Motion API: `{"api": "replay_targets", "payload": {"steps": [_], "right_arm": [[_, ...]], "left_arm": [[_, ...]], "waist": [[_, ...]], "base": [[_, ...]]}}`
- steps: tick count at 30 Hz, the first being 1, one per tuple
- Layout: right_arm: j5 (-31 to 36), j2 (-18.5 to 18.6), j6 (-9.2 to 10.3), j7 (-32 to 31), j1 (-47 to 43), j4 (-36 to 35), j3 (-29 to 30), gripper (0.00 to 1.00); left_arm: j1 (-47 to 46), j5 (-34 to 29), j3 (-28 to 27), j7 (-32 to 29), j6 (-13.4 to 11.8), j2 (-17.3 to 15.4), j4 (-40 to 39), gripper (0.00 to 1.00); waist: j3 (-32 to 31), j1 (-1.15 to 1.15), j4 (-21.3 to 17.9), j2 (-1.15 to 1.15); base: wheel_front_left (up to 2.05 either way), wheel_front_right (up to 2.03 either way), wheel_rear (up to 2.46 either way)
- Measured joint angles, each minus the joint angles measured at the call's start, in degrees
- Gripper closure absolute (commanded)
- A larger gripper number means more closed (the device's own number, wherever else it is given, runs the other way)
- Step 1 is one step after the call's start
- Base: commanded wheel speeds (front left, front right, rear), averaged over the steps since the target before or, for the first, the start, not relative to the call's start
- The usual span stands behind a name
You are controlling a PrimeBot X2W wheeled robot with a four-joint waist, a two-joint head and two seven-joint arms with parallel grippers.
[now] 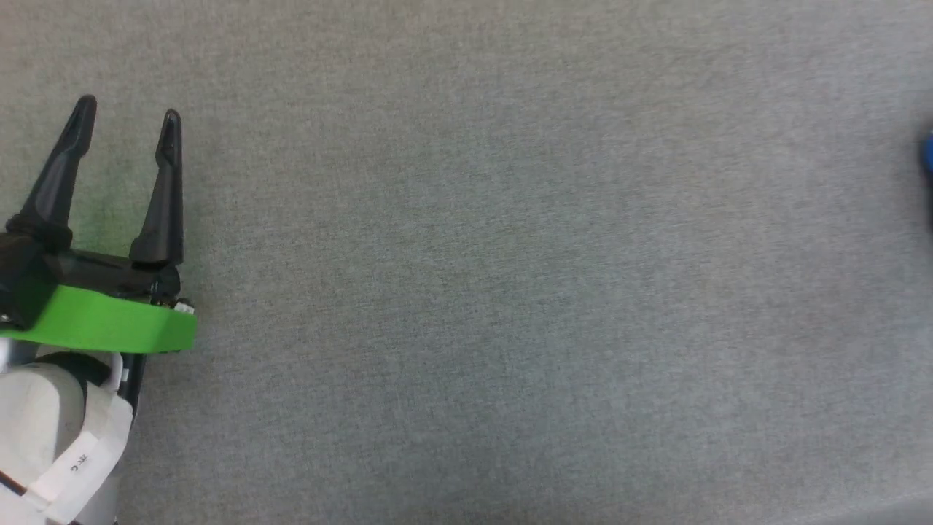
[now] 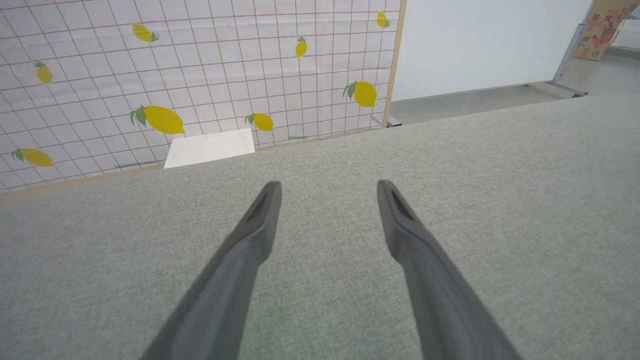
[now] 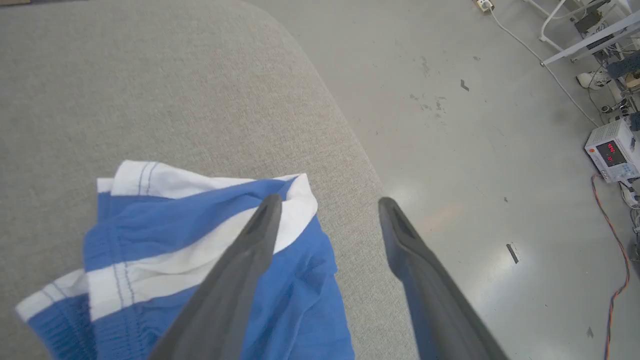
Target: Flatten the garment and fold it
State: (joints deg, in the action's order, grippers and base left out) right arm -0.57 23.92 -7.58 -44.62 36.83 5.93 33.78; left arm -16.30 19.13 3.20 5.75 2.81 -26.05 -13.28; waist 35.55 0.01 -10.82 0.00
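Tabletop point(image 1: 466, 292), covered in grey cloth, carries the garment point(image 3: 150, 225) near its rounded right corner, close to the edge where the floor point(image 3: 475, 125) begins. In the head view only a blue sliver shows at the right border.

The garment lies bunched, with white striped bands folded over blue layers, so I judge that flattening is not yet done and no fold has been started. Nearly the whole task remains.

Its long axis cannot be read firmly from such a heap. The white bands run roughly across the right wrist view, and the gathered waistband sits at the lower left, away from the rounded corner.

The right gripper point(image 3: 330, 201) hangs above the garment's corner-side edge, fingers spread, nothing between them. The left gripper point(image 1: 129, 109) is near the left edge, fingers likewise apart and empty.
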Motion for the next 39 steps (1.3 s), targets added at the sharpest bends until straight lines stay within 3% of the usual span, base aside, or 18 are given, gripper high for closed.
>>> {"api": "replay_targets", "payload": {"steps": [5, 12, 20, 26, 32, 39], "right_arm": [[-4.69, 1.42, 0.0, 6.1, 2.63, -2.96, -6.45, 0.0], [-10.33, 0.51, 0.0, 17.89, 3.78, -5.16, -14.05, 0.0], [-11.47, -6.39, 0.0, 35.35, 3.46, -7.19, -20.73, 0.0], [-10.82, -14.13, 0.01, 46.47, -3.63, -7.93, -22.04, 0.0], [-9.88, -19.39, 0.01, 53.26, -12.56, -7.02, -22.5, 0.0], [-10.37, -20.89, 0.01, 56.55, -22.01, -2.56, -23.17, 0.0]], "left_arm": [[1.04, 0.11, 0.62, 1.66, -0.9, 1.31, 3.26, 0.0], [1.99, 0.99, 1.1, 4.5, -2.36, 4.5, 8.33, 0.0], [3.21, 1.65, 0.68, 6.75, -4.19, 7.1, 11.92, 0.0], [4.52, 2.0, 0.76, 7.47, -4.99, 8.65, 13.92, 0.0], [5.65, 2.11, 0.86, 7.83, -5.48, 9.57, 15.62, 0.0], [6.9, 2.33, 1.56, 8.03, -5.68, 10.22, 18.59, 0.0]], "waist": [[-3.97, -0.01, -0.36, 0.0], [-11.19, -0.01, -0.15, 0.0], [-19.74, -0.01, 1.65, 0.0], [-25.52, -0.01, 4.67, 0.0], [-28.72, -0.01, 9.08, 0.0], [-31.94, -0.01, 13.29, 0.0]], "base": [[0.0, 0.0, 0.0], [0.0, 0.0, 0.0], [0.0, 0.0, 0.0], [0.0, 0.0, 0.0], [0.0, 0.0, 0.0], [0.0, 0.0, 0.0]]}}
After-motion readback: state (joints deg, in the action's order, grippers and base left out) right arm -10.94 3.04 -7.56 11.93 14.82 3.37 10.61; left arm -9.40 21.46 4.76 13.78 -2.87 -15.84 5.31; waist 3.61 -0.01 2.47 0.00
